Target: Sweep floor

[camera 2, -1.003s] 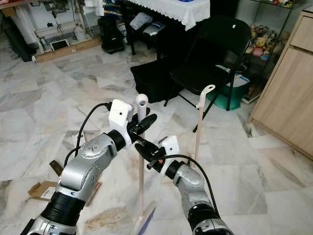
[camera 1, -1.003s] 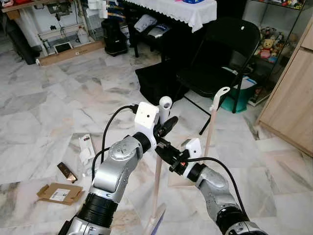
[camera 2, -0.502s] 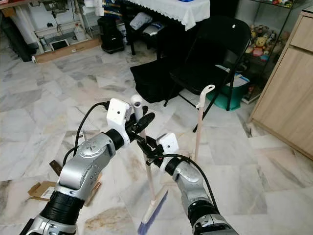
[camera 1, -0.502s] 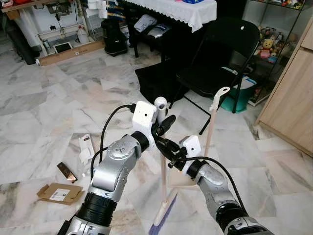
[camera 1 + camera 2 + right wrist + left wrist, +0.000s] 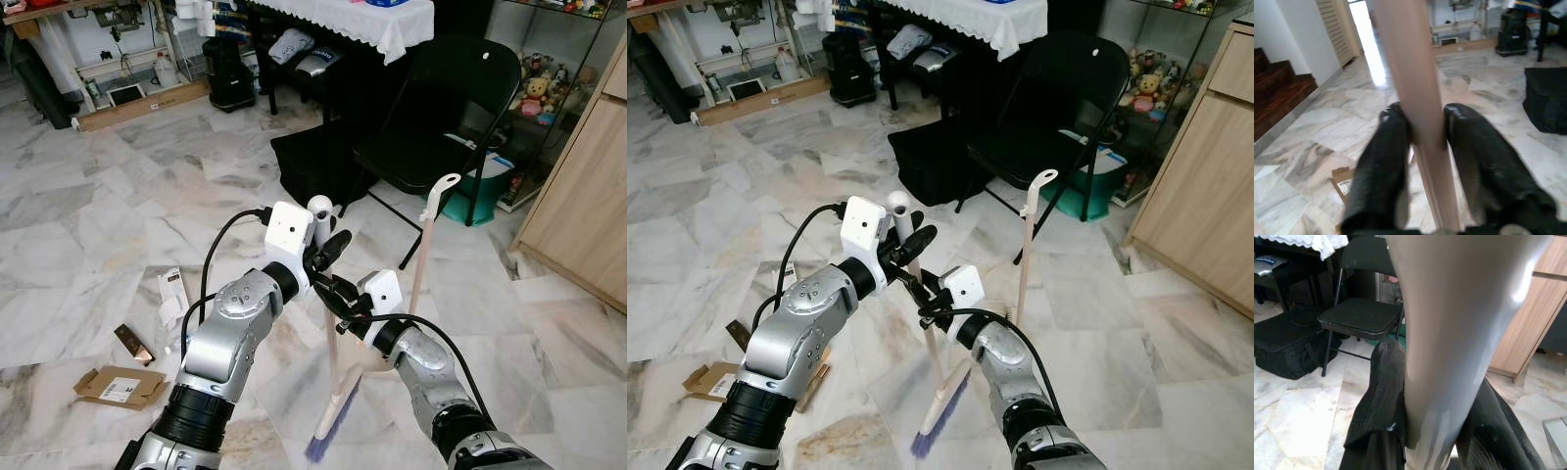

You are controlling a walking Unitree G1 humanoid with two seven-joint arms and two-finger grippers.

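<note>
- Broom clamped by both grippers: left gripper high near the white cap, right gripper just below.
- Handle tilted, purple bristles low on marble floor, nearer the right arm.
- Litter, a cardboard piece and a wrapper, well left of the bristles.

Floor was white-grey marble tile. On it to the robot's left: flattened cardboard box, dark wrapper just beyond it, white packet farther on. Purple broom bristles touched the floor between the arms. Ahead stood a black folding chair, black bag beside it, long cardboard box by the far wall.
</note>
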